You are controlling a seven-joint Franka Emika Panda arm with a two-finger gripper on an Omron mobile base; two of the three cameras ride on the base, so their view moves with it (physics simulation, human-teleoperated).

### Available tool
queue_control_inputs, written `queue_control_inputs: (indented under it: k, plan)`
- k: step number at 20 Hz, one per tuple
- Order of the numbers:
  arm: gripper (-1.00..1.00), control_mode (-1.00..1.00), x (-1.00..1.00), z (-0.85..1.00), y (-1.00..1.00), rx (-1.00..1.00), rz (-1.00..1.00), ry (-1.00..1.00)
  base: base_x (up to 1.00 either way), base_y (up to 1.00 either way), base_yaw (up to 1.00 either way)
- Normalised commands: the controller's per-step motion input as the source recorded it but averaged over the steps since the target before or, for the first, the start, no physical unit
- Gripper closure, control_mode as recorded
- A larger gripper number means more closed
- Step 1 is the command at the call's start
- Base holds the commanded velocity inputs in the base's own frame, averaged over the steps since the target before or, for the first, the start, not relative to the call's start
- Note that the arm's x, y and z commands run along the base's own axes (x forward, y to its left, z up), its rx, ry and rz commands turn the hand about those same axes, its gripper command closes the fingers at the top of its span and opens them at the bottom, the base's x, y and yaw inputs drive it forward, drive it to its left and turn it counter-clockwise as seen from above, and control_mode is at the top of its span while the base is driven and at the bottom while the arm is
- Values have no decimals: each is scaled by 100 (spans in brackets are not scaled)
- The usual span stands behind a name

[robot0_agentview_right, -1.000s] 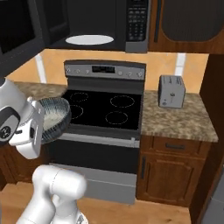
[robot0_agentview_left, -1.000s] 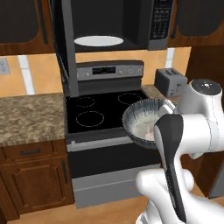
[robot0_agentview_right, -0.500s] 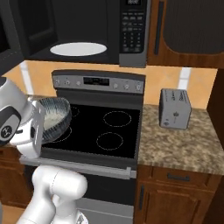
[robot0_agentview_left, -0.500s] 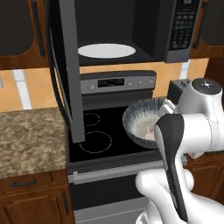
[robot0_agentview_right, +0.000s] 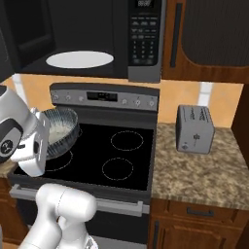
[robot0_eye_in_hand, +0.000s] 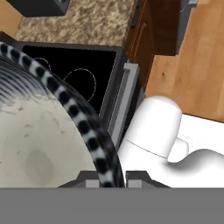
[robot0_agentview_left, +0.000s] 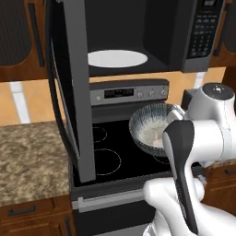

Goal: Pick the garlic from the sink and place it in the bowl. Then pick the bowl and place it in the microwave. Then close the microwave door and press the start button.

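Observation:
My gripper (robot0_eye_in_hand: 111, 177) is shut on the rim of the bowl (robot0_agentview_left: 148, 126), which has a dark streaked outside and a pale speckled inside. I hold it tilted above the stove's front burners, below and in front of the microwave (robot0_agentview_left: 138, 32). The bowl (robot0_agentview_right: 59, 131) sits against my white hand at the left of the right base view. Its striped rim (robot0_eye_in_hand: 78, 116) passes between my fingertips (robot0_eye_in_hand: 89, 176). A faint pinkish patch inside the bowl may be the garlic; I cannot tell. The microwave door (robot0_agentview_left: 69, 92) hangs wide open to the left, baring the white turntable (robot0_agentview_left: 117, 58). The button panel (robot0_agentview_right: 144, 34) is on the right. The sink is out of view.
A black glass cooktop (robot0_agentview_right: 116, 148) with a control strip (robot0_agentview_right: 104, 96) lies under the bowl. A silver toaster (robot0_agentview_right: 194, 129) stands on the granite counter (robot0_agentview_right: 194, 170) to the right. More granite (robot0_agentview_left: 27, 156) lies left of the stove, and wooden cabinets flank the microwave.
The whole picture has shifted: the base has driven closer, so the stove and microwave loom larger. The bowl stays in my shut gripper, in the same place relative to the arm.

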Motion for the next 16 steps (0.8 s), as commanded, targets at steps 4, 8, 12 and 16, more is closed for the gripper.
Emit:
queue_control_inputs:
  k: [4, 8, 12, 16]
  plan:
    - [100, 100, 0, 0, 0, 0, 0, 0, 37, 22, 0]
    - [100, 100, 0, 0, 0, 0, 0, 0, 28, 4, 4]
    - [100, 100, 0, 0, 0, 0, 0, 0, 19, 0, 5]
    - [100, -100, -8, 5, 0, 2, 0, -3, -2, 0, 3]
